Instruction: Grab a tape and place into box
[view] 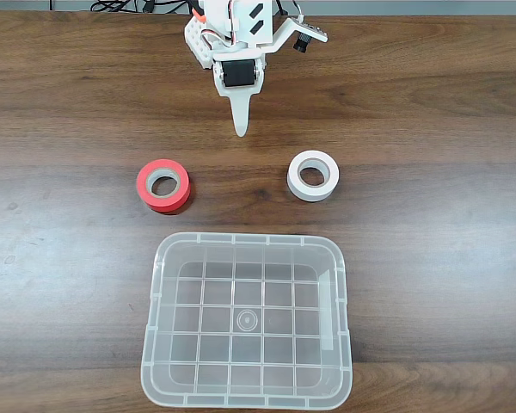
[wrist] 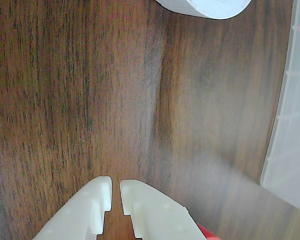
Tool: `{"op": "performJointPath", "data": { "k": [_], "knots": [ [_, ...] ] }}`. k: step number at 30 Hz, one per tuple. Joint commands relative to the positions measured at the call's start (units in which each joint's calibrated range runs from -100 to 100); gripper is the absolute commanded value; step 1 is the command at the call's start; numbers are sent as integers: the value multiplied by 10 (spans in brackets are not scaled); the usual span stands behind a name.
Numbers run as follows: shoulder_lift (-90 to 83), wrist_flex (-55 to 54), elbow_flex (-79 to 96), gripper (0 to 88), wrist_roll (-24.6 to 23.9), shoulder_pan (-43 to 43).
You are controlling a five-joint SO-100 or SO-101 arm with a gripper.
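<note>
The tape (view: 314, 175), a small all-white roll with a round centre hole, lies flat on the counter (view: 69, 129), which is the largest thing in the fixed view: a dark wood-grain top that carries everything else. Next in size is the box (view: 246, 397), a clear plastic bin with rounded corners and a grid-patterned bottom, standing at the lower middle of the fixed view with nothing inside it. In the wrist view its pale wall (wrist: 290, 145) runs down the right edge. The arm (view: 228, 39) comes in at the top centre of the fixed view, white with a black servo, and its fingers (view: 240, 127) point down toward the box, over bare wood between the two rolls and a little above their line. They are nearly closed, with only a narrow slit between the tips in the wrist view (wrist: 116, 194), and they grip nothing. The red roll (view: 163, 185), with a grey core, lies flat at the left in the fixed view, well apart from the tape, which lies at the right, just above the box's upper right corner and not touching it. In the wrist view the tape's white edge (wrist: 210, 7) shows at the top, well clear of the fingers.
</note>
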Motion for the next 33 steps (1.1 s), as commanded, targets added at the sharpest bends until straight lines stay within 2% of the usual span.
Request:
{"op": "performJointPath", "data": {
  "k": [1,33],
  "knots": [
    [-7,1,-18,13,-2,3],
    [-7,-1,-18,13,-4,-1]
  ]
}}
